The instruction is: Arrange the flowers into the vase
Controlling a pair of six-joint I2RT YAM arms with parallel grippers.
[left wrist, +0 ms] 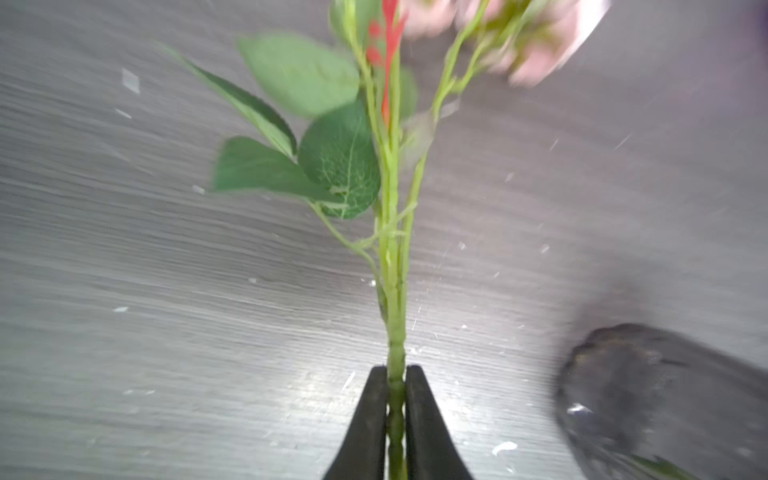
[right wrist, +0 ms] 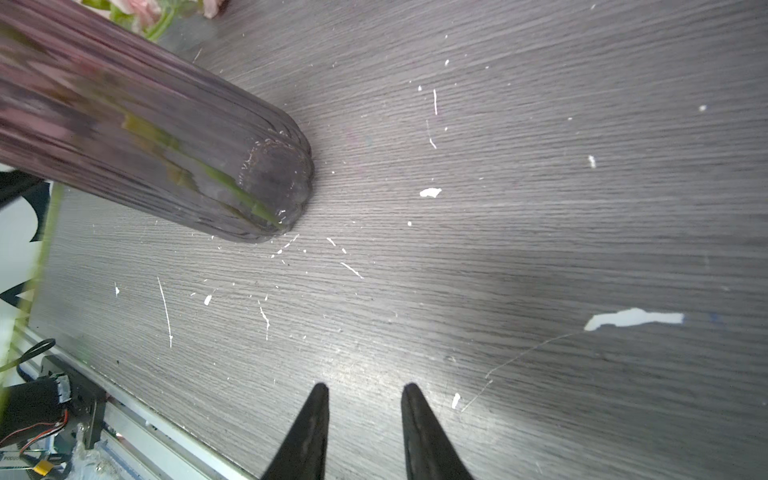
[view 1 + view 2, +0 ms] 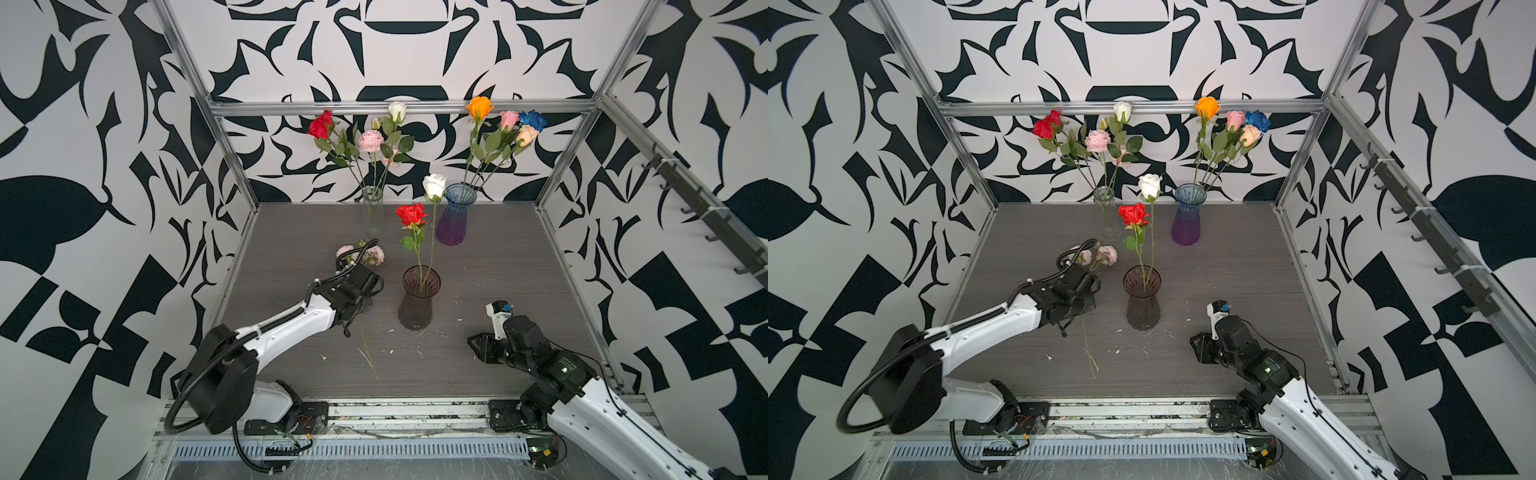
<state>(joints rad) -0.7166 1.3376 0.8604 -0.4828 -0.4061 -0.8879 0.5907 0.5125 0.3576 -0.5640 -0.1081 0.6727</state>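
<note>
1. Pale pink flower [image 3: 376, 254]: the left gripper [image 1: 397, 374] has its jaws pressed together on the green stem. The leaves and 2 ruffled blooms lie beyond the tips.
2. In both top views we see the blooms on the far side of that gripper. The bare end of the stem trails toward the near edge of the table [image 3: 519, 270]. We cannot tell whether the stem touches the surface.
3. This flower is left of the dark vase [image 3: 415, 316] and apart from it.
4. The dark vase stands upright mid-table. It holds 1 red rose [image 3: 411, 214] and 1 white rose [image 3: 434, 185].
5. Right gripper [image 2: 365, 386]: jaws spread a little, nothing between them. It is over bare table, near and right of the dark vase.
6. Clear vase [image 3: 372, 220], at the far edge: it holds a far red rose [image 3: 321, 126], a far white rose [image 3: 397, 111] and a ruffled pink bloom [image 3: 371, 140].
7. Blue-purple vase [image 3: 453, 224], just right of the clear vase: it holds an orange rose [image 3: 479, 107], a pink rose [image 3: 509, 119], a blue rose [image 3: 533, 119] and a peach rose [image 3: 527, 135].
8. We note white flecks [image 2: 430, 192] scattered on the table around the dark vase.
</note>
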